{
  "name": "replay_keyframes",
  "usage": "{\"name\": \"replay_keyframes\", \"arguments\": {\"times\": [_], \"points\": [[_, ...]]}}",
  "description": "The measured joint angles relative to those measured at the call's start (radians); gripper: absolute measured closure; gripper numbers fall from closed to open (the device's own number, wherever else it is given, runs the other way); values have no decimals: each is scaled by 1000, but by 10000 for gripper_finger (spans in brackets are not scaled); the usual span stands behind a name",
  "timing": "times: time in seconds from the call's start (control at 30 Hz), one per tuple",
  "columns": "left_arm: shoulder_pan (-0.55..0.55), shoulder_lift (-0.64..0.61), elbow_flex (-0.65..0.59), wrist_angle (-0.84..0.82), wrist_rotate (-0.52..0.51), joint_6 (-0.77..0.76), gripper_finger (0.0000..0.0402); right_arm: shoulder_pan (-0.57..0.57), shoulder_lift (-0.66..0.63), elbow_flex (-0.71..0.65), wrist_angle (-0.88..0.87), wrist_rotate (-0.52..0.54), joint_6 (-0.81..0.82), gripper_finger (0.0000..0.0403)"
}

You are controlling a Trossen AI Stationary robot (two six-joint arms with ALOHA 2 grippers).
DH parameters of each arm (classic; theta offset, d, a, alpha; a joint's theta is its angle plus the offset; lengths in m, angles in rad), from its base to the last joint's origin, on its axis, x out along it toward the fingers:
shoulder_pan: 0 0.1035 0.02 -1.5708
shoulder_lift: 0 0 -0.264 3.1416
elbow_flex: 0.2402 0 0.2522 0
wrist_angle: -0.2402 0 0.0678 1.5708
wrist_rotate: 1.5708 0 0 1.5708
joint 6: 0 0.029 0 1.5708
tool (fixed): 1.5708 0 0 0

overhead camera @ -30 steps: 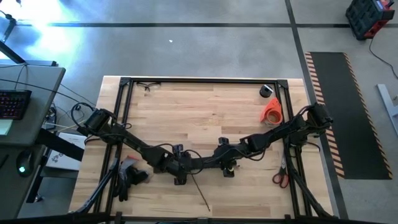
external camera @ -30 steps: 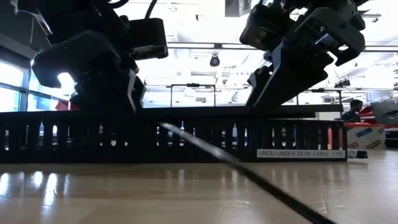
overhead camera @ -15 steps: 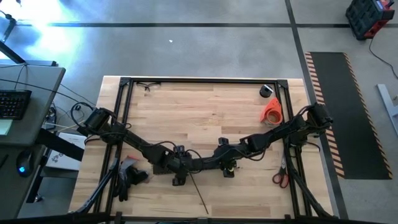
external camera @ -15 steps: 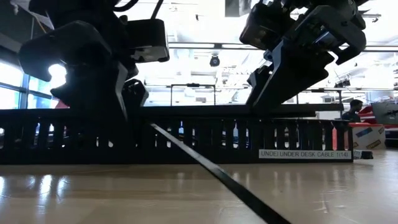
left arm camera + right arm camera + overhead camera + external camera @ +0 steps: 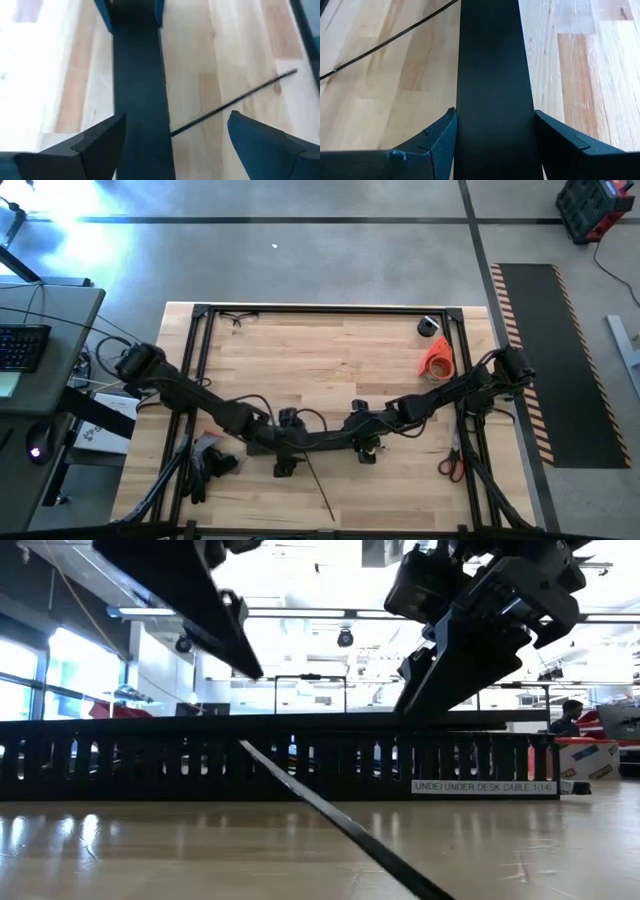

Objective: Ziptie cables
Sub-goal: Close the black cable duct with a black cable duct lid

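Black slotted strip sits gripped in your right tool; left tool, nine o'clock, gapes empty; nothing ziptied yet.

Left hand spread wide; right hand clamped mid-table.

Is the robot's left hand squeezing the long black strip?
No, in the left wrist view the left hand is open, its fingers standing apart from the long black strip with bare table showing beside it.
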Motion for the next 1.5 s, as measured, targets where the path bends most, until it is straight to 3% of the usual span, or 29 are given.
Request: {"name": "replay_keyframes", "arguments": {"times": [0.2,0.5,0.63,0.83,1.07,1.3,1.5], "points": [[12,-21,-36,71,-14,2,135,0,0,0,0,-1,-1,198],[24,52,-132,214,-20,-30,333,0,0,0,-1,-7,-2,198],[24,75,-147,235,-42,-33,392,1,1,-1,-8,-8,2,198],[23,91,-227,391,-49,-60,392,1,1,-1,-22,-10,17,198],[37,78,-242,417,-50,-71,401,1,1,-1,-24,-8,24,199],[91,100,-196,583,4,40,402,1,1,-1,-17,10,25,199],[142,223,-196,787,95,63,401,1,1,-1,-22,10,23,199]]}}
